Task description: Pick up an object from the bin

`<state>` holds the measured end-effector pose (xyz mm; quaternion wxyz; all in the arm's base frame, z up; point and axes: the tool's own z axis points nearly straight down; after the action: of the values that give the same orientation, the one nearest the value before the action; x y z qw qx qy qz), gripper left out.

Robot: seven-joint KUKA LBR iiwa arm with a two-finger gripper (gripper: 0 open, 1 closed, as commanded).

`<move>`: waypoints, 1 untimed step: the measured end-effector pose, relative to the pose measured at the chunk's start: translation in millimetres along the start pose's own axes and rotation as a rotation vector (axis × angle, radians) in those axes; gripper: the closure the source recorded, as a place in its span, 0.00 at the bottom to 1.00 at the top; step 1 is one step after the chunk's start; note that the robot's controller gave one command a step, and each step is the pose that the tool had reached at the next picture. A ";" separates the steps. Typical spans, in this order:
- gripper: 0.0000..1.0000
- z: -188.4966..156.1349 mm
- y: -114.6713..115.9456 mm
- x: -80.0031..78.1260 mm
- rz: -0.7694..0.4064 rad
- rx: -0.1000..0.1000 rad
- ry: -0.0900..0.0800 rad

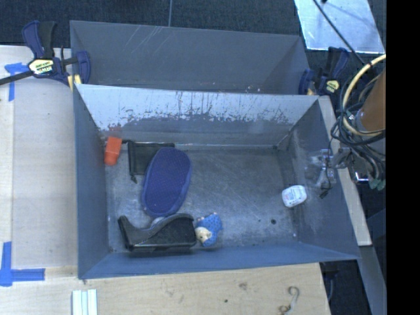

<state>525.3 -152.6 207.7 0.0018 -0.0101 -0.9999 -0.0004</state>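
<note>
My gripper (323, 169) hangs over the bin's right wall, up above the floor. Nearest to it, just down and left, a small white crumpled object (294, 195) lies on the floor at the right. A small blue and yellow toy (208, 228) rests near the front wall, left of the middle. Nothing shows in the gripper.
On the left side of the bin lie a blue oval pad (167, 181), a black flat piece (136, 157) behind it, a small orange block (113, 150) at the back left, and a black handled tool (159, 234) along the front wall. The arm's cables hang outside at the right.
</note>
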 end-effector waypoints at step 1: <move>0.00 -4.6 0.0 -1.4 -0.002 0.002 -0.008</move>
<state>526.7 -152.6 212.3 -0.0021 -0.0093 -1.0000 0.0007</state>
